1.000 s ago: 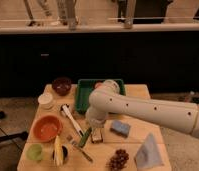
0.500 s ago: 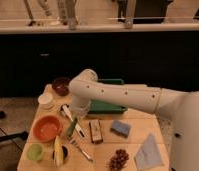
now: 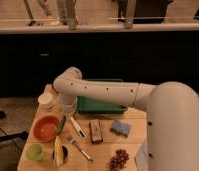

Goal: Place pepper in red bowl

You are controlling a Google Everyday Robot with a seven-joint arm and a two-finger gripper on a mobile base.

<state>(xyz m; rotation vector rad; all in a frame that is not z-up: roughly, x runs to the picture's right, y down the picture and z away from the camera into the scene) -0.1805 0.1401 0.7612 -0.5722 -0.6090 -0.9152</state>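
Note:
The dark green pepper (image 3: 61, 125) hangs nearly upright at the right rim of the orange-red bowl (image 3: 44, 129), which stands at the left of the wooden table. My gripper (image 3: 66, 111) points down right above the pepper and is shut on its top end. My pale arm (image 3: 108, 92) reaches in from the right and bends at an elbow above the gripper. The bowl looks empty inside.
A green tray (image 3: 100, 106) lies behind the gripper. A white bowl (image 3: 45, 100) stands behind the red bowl. In front are a light green cup (image 3: 34, 151) and a corn cob (image 3: 58, 150). To the right lie a white utensil (image 3: 77, 127), a fork (image 3: 81, 149), a brown bar (image 3: 96, 131), a blue sponge (image 3: 120, 128) and grapes (image 3: 118, 160).
My arm has swung left across the table, carrying the pepper from the table's middle to the red bowl's right rim. The arm's elbow now covers the small maroon bowl.

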